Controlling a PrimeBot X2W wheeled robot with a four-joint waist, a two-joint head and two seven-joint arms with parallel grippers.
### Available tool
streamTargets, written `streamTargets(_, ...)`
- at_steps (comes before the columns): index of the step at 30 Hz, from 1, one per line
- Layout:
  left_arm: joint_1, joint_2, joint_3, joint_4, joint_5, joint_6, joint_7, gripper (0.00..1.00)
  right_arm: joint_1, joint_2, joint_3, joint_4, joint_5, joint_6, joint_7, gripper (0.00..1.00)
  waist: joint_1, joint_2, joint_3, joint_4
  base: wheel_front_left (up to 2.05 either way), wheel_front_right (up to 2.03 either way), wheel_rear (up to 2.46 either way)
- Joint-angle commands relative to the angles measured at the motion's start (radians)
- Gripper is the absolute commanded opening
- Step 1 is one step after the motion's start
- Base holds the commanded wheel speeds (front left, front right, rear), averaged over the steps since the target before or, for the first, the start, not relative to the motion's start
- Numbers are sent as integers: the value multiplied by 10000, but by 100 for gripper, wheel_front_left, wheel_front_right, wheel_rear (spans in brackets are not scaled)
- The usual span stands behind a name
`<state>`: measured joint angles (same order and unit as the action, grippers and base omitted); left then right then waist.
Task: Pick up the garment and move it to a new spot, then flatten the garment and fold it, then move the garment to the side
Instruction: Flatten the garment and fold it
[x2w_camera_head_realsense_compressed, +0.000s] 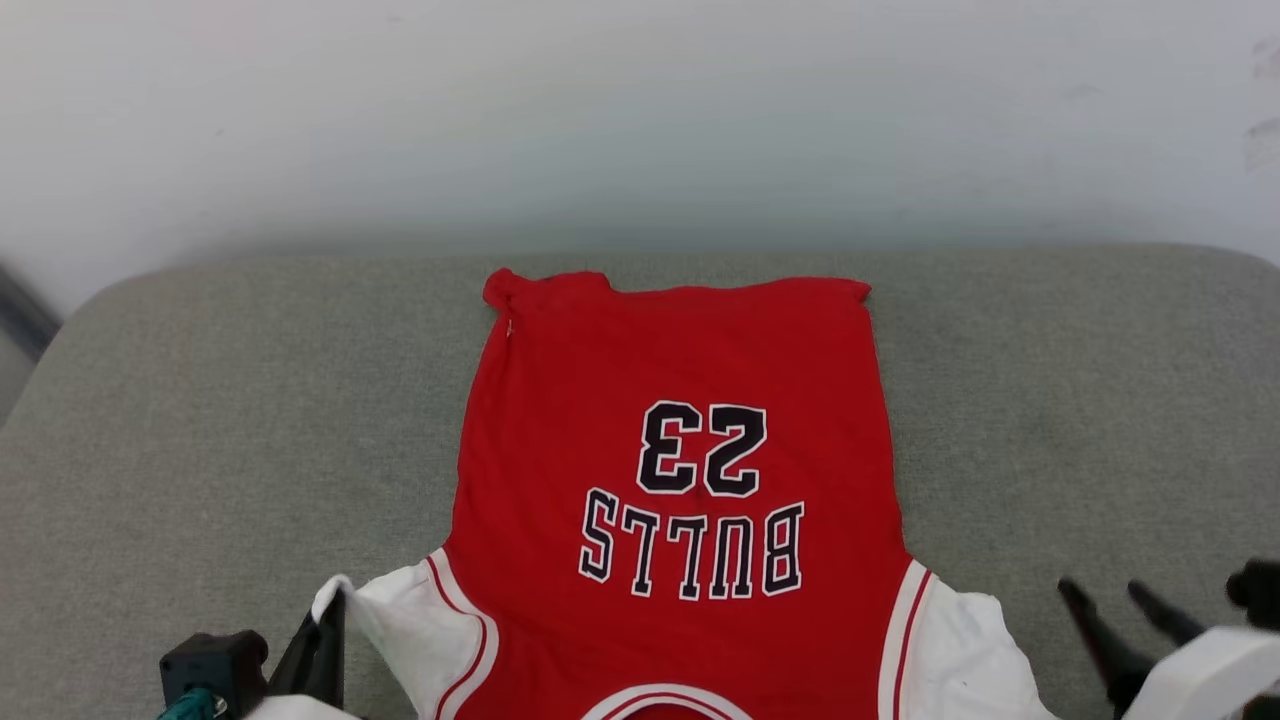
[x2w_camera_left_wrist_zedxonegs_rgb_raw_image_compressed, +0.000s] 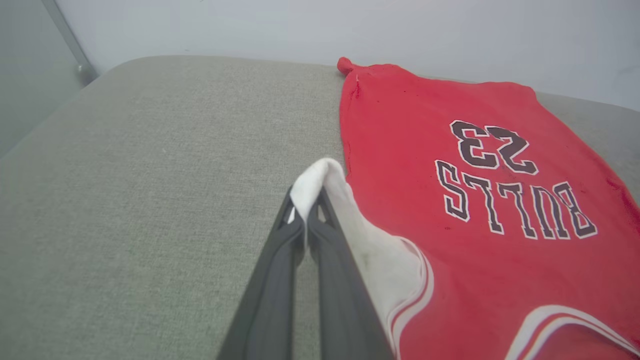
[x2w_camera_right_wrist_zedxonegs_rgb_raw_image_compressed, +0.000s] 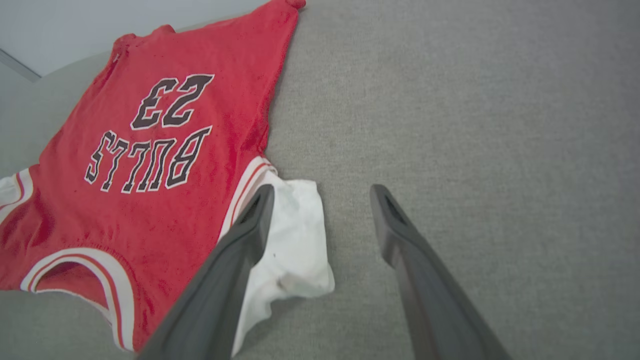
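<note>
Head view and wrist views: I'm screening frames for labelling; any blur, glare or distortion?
Head view: soft even light, no glare, lettering on the garment crisp. Left wrist view: slightly washed out, left tool soft near the lens. Right wrist view: wide-angle skew, right tool blurred low down, faint shadow under the white sleeve.

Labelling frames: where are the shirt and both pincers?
shirt (x2w_camera_head_realsense_compressed: 680, 340): head view, red cloth between number and hem.
left pincer (x2w_camera_left_wrist_zedxonegs_rgb_raw_image_compressed: 306, 207): left wrist view, between tips shut on white sleeve.
right pincer (x2w_camera_right_wrist_zedxonegs_rgb_raw_image_compressed: 322, 194): right wrist view, midway between open tips.
</note>
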<state>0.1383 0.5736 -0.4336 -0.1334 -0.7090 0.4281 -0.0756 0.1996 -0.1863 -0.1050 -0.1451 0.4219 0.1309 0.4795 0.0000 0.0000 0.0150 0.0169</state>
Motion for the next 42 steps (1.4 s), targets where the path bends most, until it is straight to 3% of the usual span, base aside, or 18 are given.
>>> streamTargets(1,-505,-119,-21,-265,220,26,-151,0,-1313,178,-399,326,-9,-3,-246,100,0,0,614,32,0,0,0)
streamTargets(9,-1834,-484,-387,-1018,817,-26,-227,0,-5843,-205,-638,3391,544,-3,434,100,0,0,2048,407,0,0,0)
streamTargets(11,-2187,-581,-525,-1121,968,-112,-218,0,-6860,-301,-591,4279,580,-2,977,100,0,0,2361,569,0,0,0)
streamTargets(12,-2647,-748,-735,-1278,1157,-237,-209,0,-8460,-474,-519,5380,445,-2,1910,100,0,0,2873,838,0,0,0)
streamTargets(17,-3340,-1051,-974,-1436,1366,-394,-305,0,-10490,-576,-401,6901,-24,-3,2964,100,0,0,3643,1290,0,0,0)
streamTargets(25,-4134,-1536,-1388,-1324,1557,-749,-482,0,-12311,-660,-291,8826,-651,-2,3408,100,0,0,4518,1996,0,0,0)
streamTargets(33,-4364,-1821,-1654,-913,1512,-975,-612,0,-12241,-559,-32,10496,-683,-6,3828,100,0,0,4686,2238,0,0,0)
streamTargets(34,-4376,-1827,-1663,-861,1496,-999,-623,0,-12224,-564,20,10657,-692,-6,3927,54,0,0,4666,2251,0,0,0)
streamTargets(35,-4387,-1838,-1672,-819,1481,-1006,-629,0,-12221,-579,70,10756,-703,-6,3958,22,0,0,4651,2264,0,0,0)
streamTargets(36,-4389,-1841,-1688,-776,1466,-1012,-633,0,-12223,-599,92,10804,-668,-5,3954,0,0,0,4628,2275,0,0,0)
streamTargets(42,-4288,-1817,-1740,-423,1358,-1086,-599,0,-12542,-1094,673,10350,-604,-2,3146,0,0,0,4249,2304,0,0,0)
